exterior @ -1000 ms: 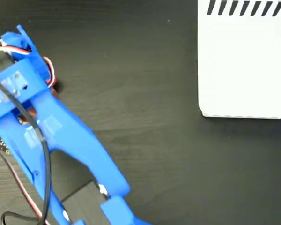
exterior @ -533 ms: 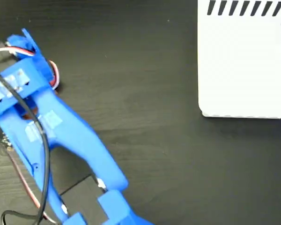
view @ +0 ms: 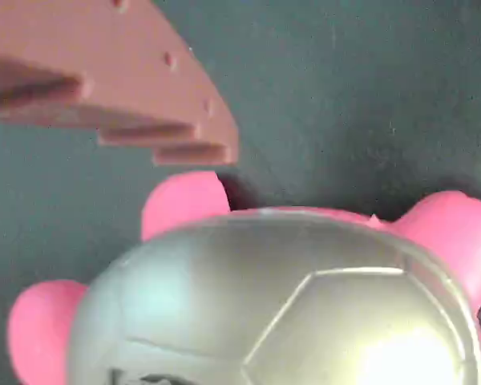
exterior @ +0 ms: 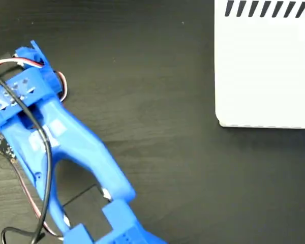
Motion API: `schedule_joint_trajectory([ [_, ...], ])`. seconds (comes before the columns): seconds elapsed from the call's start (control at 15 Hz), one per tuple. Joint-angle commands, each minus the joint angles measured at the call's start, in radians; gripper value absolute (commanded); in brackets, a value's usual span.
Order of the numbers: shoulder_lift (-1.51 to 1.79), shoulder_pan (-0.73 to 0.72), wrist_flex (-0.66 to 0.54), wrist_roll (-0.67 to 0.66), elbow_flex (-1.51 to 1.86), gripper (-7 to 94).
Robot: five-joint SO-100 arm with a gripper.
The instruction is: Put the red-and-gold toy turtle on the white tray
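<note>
Dark surface (exterior: 157, 127); turtle (view: 289, 297) sits directly beneath the pincer (view: 144, 120); pincer's spread cannot be told; tray (exterior: 264, 66) well apart.

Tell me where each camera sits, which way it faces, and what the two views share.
Fixed view: overhead, looking straight down at the dark table; shows the blue arm and the tray.
Wrist view: on the arm, looking down close at the turtle; one finger shows.
Shared: only the dark table; the arm hides the turtle from overhead.
</note>
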Motion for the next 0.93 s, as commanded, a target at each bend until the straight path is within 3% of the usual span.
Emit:
schedule_joint_trajectory([
  [0.0,0.032,-0.025,-0.028,0.003,0.025,58],
  [0.47,-0.003,-0.049,-0.121,0.002,0.077,58],
  [0.87,-0.002,-0.021,-0.121,-0.015,0.074,58],
])
